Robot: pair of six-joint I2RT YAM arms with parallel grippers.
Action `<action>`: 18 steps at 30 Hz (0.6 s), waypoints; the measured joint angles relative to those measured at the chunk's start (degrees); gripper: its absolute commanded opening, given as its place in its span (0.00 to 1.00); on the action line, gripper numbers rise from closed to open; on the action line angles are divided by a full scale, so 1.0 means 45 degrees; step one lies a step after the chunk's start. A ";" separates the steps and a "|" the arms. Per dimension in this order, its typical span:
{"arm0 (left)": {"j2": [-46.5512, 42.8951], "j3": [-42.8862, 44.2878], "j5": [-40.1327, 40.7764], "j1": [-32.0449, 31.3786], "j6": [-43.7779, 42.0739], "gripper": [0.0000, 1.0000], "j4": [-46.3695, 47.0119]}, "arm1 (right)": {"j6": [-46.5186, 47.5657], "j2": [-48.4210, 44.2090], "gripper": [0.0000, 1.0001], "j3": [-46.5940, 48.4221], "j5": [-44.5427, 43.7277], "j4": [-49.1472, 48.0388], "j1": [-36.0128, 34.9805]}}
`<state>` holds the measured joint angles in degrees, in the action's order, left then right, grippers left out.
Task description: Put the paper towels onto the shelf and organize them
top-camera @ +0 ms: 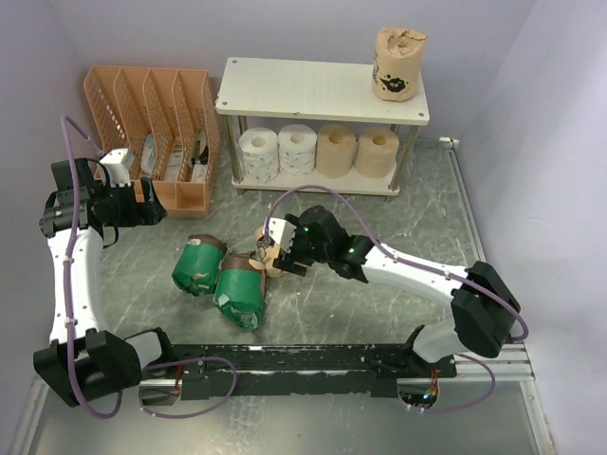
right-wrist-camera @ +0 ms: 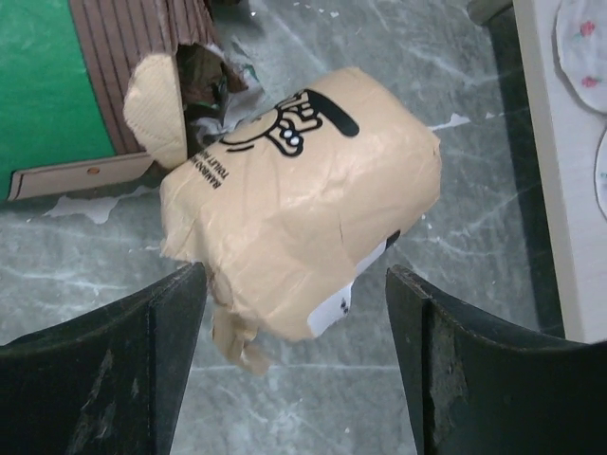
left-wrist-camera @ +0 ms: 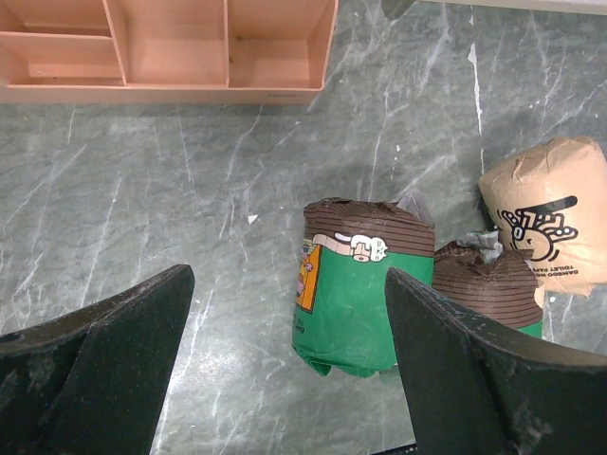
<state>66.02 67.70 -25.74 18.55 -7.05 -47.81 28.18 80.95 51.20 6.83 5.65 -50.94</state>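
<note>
The shelf (top-camera: pixel 322 90) stands at the back. One tan-wrapped printed roll (top-camera: pixel 398 63) stands on its top board. Two white rolls (top-camera: pixel 276 152) and two bare tan rolls (top-camera: pixel 357 151) fill the lower tier. Two green-wrapped rolls (top-camera: pixel 198 265) (top-camera: pixel 240 296) lie on the table. A second tan-wrapped roll (top-camera: pixel 268 260) (right-wrist-camera: pixel 303 199) lies beside them. My right gripper (top-camera: pixel 277 248) (right-wrist-camera: pixel 296 275) is open, its jaws hovering above and short of this roll without touching it. My left gripper (top-camera: pixel 154 203) (left-wrist-camera: pixel 287 284) is open and empty, hovering left of the green roll (left-wrist-camera: pixel 356 294).
An orange slotted file organizer (top-camera: pixel 156 118) (left-wrist-camera: pixel 171 47) stands left of the shelf, close to my left gripper. The shelf's lower board edge (right-wrist-camera: pixel 560 190) lies behind my right gripper. Grey walls enclose the table on the left, back and right.
</note>
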 measured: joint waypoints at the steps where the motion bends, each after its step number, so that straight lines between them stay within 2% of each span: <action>1: 0.0000 0.0000 0.0010 0.0000 -0.0005 0.93 0.0000 | 0.0102 0.0204 0.74 0.0180 -0.0034 0.0005 -0.0019; 7: -0.0005 0.0000 0.0087 0.0000 -0.0005 0.93 0.0000 | 0.0515 0.1307 0.74 0.0602 -0.0034 0.0131 -0.0155; 13: -0.0005 0.0000 0.0160 0.0000 -0.0005 0.94 0.0005 | 0.0680 0.1360 0.74 0.0612 0.0053 0.0578 -0.0209; 16: -0.0005 0.0000 0.0170 0.0000 0.0000 0.94 0.0005 | 0.0850 0.1307 0.70 0.0612 0.0053 0.0631 -0.0209; 18: -0.0005 0.0000 0.0180 0.0000 0.0000 0.93 0.0005 | 0.0928 0.1307 0.64 0.0622 0.0029 0.0631 -0.0209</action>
<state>66.00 67.70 -24.93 18.55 -7.05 -47.79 32.36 86.83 54.00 6.96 8.49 -51.88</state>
